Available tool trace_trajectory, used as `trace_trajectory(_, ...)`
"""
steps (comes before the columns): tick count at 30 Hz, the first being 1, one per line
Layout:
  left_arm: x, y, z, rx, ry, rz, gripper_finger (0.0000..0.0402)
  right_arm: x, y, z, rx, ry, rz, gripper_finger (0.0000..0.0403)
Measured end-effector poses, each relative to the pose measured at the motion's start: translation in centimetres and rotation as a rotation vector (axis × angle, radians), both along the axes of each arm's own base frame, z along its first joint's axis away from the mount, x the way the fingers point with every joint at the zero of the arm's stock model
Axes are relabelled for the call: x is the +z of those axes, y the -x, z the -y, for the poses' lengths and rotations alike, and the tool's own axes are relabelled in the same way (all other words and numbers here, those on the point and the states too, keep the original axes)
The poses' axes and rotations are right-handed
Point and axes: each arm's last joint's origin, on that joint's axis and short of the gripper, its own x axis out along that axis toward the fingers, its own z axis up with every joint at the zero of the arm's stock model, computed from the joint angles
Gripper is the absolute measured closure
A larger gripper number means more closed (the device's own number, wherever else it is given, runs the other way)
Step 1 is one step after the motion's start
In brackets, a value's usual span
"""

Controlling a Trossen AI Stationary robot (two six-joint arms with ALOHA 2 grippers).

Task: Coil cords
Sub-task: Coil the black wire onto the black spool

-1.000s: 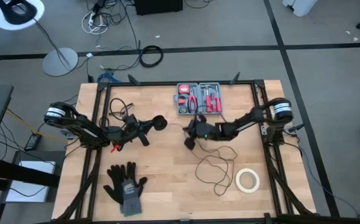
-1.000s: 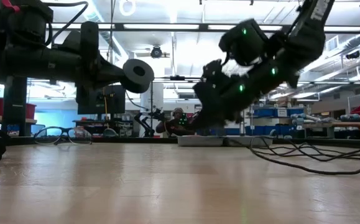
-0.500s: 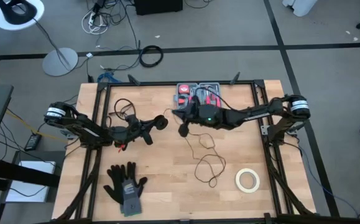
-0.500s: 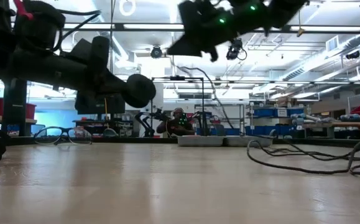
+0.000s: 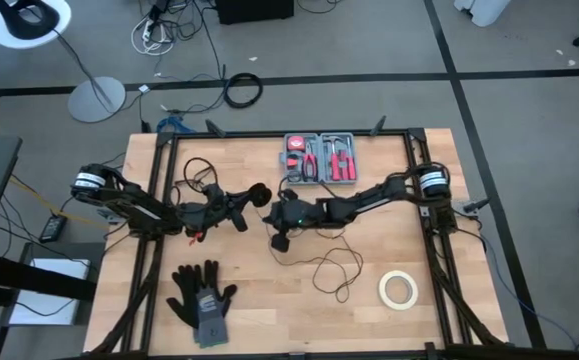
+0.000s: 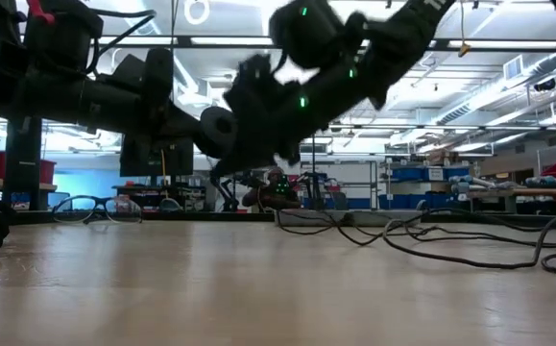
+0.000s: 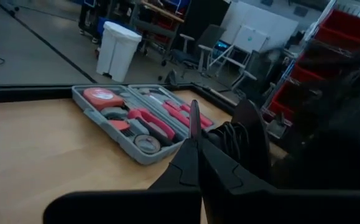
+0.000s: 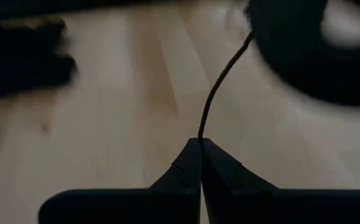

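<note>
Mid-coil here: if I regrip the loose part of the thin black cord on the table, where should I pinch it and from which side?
Best guess: pinch the cord at the top of its loose loop, coming straight down from above. It lies flat on the table, with bare wood around that part and the tape roll apart from it. The right gripper is shut on the cord nearer the left gripper.

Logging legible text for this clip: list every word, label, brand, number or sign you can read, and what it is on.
None can be read.
Tool kit: its red round item may carry a label, too blurred to read.
Work gloves: grey patch, no legible print.
White tape roll: no visible text.
Room shelving in the low view: signs too small.
</note>
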Motion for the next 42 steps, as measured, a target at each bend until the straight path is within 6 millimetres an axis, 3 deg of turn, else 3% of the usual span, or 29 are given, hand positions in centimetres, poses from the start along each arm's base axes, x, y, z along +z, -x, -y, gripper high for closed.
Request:
trace_trajectory(3, 0.0, 0.0, 0.0, -0.001, 0.001, 0.005, 0.0401, -1.0, -0.1, -0.1, -0.001, -0.002, -0.021, 0.0401)
trace_trajectory(15, 0.1, 0.0, 0.3, -0.003, -0.006, 0.012, 0.0401, -0.5, 1.4, -0.2, -0.014, -0.059, -0.142, 0.0387)
trace_trajectory(20, 0.3, 0.2, 0.3, 0.014, -0.018, 0.025, 0.0401, -2.4, 3.5, -0.7, 0.0, -0.115, -0.168, 0.0369)
trace_trajectory(26, 0.1, 0.9, 0.2, 0.013, -0.015, 0.049, 0.0401, -5.1, 7.4, -1.4, 0.001, -0.238, -0.032, 0.0364)
trace_trajectory(35, 0.2, 1.1, 0.2, 0.014, -0.014, 0.064, 0.0401, -6.6, 13.4, -1.3, -0.024, -0.33, 0.248, 0.0364)
trace_trajectory(38, 0.2, 1.1, 0.2, 0.014, -0.015, 0.07, 0.0401, -6.4, 13.5, -1.2, -0.055, -0.324, 0.277, 0.0364)
trace_trajectory(42, 0.4, 1.1, 0.2, 0.014, -0.016, 0.08, 0.0401, -5.6, 12.0, -1.3, -0.074, -0.302, 0.31, 0.0363)
